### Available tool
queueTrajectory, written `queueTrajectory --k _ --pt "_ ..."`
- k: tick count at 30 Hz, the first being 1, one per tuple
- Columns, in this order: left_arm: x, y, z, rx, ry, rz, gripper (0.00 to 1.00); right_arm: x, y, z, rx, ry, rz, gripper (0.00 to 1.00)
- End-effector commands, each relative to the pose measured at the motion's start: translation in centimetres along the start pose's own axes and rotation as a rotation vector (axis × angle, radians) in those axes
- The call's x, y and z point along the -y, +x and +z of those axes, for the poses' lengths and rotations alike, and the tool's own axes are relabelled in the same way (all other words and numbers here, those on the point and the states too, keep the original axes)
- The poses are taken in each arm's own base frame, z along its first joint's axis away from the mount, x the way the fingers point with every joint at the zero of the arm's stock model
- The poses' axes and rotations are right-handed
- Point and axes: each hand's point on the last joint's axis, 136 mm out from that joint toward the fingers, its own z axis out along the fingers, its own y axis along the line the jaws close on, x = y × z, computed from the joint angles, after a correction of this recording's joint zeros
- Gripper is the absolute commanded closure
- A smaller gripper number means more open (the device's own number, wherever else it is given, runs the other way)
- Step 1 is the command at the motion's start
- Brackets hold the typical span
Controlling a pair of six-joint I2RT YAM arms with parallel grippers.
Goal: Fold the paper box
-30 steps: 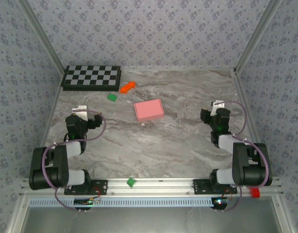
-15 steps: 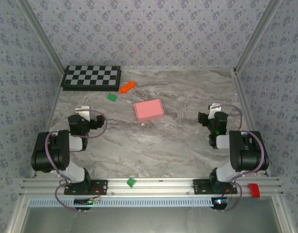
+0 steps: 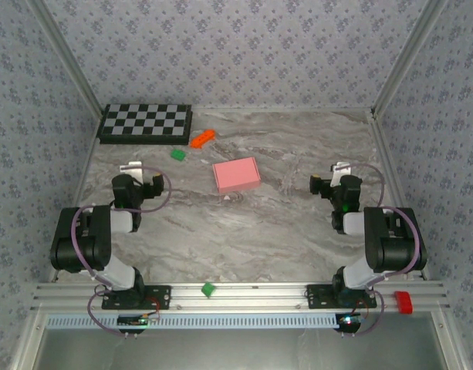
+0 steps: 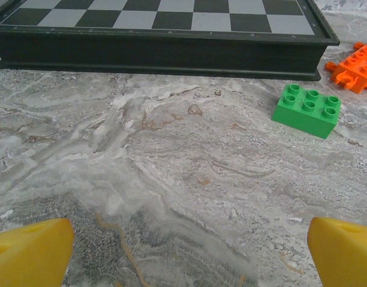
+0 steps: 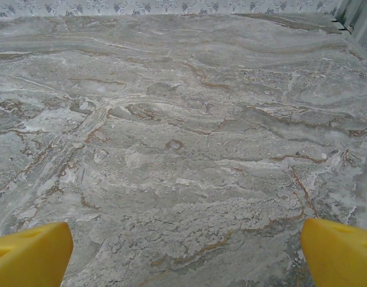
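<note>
The pink paper box lies in the middle of the table, well away from every edge, with open room round it. It may be folded shut; it is too small to tell. The left gripper and right gripper sit near the side edges, fingers wide apart.

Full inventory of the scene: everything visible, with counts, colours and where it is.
box: 1, pink, mid-table
chessboard: 1, black and grey, far left corner
orange block: 1, orange, right of the chessboard
green blocks: 2, green, one by the orange block, the other at the near edge
red piece: 1, red, near edge, far right
table: 1, grey marble
left gripper: 1, yellow tips, open, facing the chessboard
right gripper: 1, yellow tips, open, over bare table
</note>
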Motion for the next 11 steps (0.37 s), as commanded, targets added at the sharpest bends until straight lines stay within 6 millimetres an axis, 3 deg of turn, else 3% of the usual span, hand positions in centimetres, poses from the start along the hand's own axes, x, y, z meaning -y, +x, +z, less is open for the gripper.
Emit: queueTrajectory --k 1,11 --pt "0.01 -0.84 0.11 0.019 -0.011 -0.008 0.0 0.12 -0.41 0.34 0.005 0.01 -0.007 0.0" --pt "0.03 -0.88 0.11 0.021 -0.011 -0.007 0.0 0.1 -0.44 0.34 0.006 0.008 -0.005 0.0"
